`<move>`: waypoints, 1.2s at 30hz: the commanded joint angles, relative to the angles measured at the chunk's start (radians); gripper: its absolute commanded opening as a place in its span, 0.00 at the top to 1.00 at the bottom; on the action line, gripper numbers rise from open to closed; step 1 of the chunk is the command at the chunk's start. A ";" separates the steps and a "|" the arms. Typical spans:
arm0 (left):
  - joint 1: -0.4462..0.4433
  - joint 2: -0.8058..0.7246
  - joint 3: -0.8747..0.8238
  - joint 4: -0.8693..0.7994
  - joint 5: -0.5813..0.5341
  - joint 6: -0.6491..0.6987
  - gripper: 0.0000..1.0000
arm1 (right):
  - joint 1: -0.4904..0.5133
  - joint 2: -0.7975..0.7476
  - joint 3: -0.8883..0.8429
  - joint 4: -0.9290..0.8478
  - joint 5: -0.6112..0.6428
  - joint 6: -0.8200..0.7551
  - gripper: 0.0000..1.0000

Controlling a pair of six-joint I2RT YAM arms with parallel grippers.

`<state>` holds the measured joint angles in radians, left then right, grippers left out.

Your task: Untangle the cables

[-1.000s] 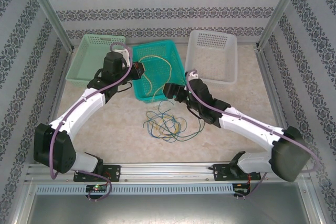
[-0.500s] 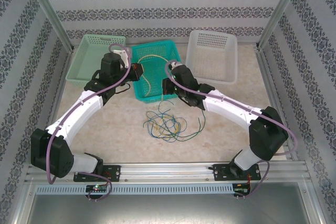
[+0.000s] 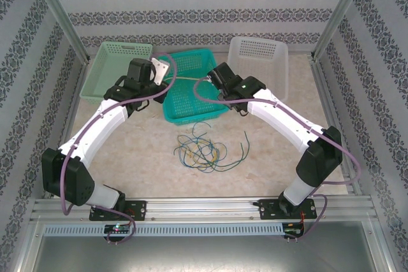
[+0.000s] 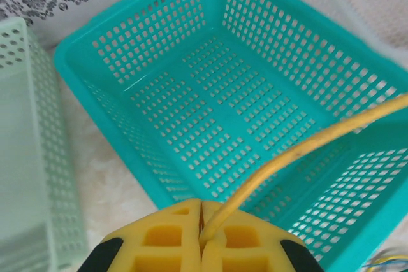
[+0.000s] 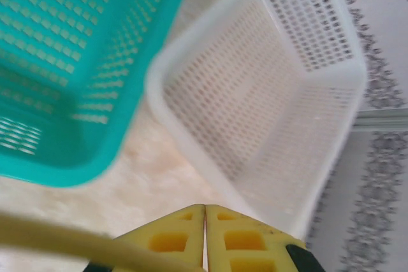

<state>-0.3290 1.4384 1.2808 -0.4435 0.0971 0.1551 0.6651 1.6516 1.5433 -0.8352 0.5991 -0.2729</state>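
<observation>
A yellow cable (image 3: 189, 78) hangs taut over the teal basket (image 3: 191, 109), stretched between my two grippers. My left gripper (image 3: 166, 75) is shut on one end; in the left wrist view the yellow cable (image 4: 299, 151) leaves the closed gripper (image 4: 202, 221) and runs up to the right. My right gripper (image 3: 211, 81) is shut on the other end; its wrist view shows the gripper (image 5: 204, 211) closed and the cable (image 5: 64, 241) blurred at the lower left. The other cables (image 3: 205, 151), blue, green and yellow, lie tangled on the table in front of the teal basket.
A pale green basket (image 3: 111, 68) stands at the back left and a white basket (image 3: 261, 68) at the back right, next to the teal one. The enclosure's patterned walls and metal posts close in the sides and back.
My right arm has swung back and up toward the white basket, and the left gripper has turned. The yellow cable has come out of the basket and is pulled straight.
</observation>
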 commanded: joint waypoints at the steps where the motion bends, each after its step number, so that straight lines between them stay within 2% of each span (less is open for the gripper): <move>1: -0.023 -0.022 -0.010 -0.077 -0.152 0.212 1.00 | -0.009 0.011 -0.050 -0.058 0.205 -0.247 1.00; 8: -0.127 -0.006 -0.029 -0.118 -0.261 0.410 1.00 | 0.059 0.008 -0.083 0.012 0.194 -0.402 1.00; 15: -0.153 -0.069 -0.115 -0.074 -0.331 0.503 1.00 | 0.058 -0.025 -0.146 0.098 0.243 -0.487 1.00; 21: -0.159 -0.082 -0.121 -0.048 -0.327 0.521 1.00 | 0.071 -0.036 -0.137 0.115 0.235 -0.493 1.00; 24: -0.160 -0.060 -0.074 -0.036 -0.355 0.481 1.00 | 0.084 -0.029 -0.079 0.067 0.143 -0.382 1.00; 26: -0.156 -0.034 -0.008 -0.046 -0.360 0.430 1.00 | 0.080 -0.020 -0.009 -0.013 -0.026 -0.243 0.99; 29: -0.151 0.016 0.102 -0.048 -0.378 0.342 0.91 | 0.064 0.013 0.078 -0.095 -0.287 -0.055 0.99; 31: -0.145 0.056 0.166 -0.025 -0.415 0.296 0.69 | 0.057 0.042 0.110 -0.120 -0.399 0.015 0.99; 32: -0.144 0.079 0.206 -0.020 -0.438 0.275 0.67 | 0.053 0.054 0.120 -0.125 -0.429 0.042 1.00; 33: -0.143 0.099 0.241 -0.021 -0.462 0.256 0.56 | 0.050 0.065 0.129 -0.126 -0.464 0.070 1.00; 34: -0.143 0.120 0.284 -0.028 -0.495 0.232 0.39 | 0.045 0.078 0.139 -0.128 -0.516 0.094 1.00; 36: -0.142 0.151 0.357 -0.060 -0.524 0.180 0.33 | 0.036 0.101 0.158 -0.125 -0.574 0.134 1.00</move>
<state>-0.4793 1.5558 1.5558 -0.4934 -0.3428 0.4454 0.7151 1.7031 1.6783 -0.9043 0.2169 -0.2790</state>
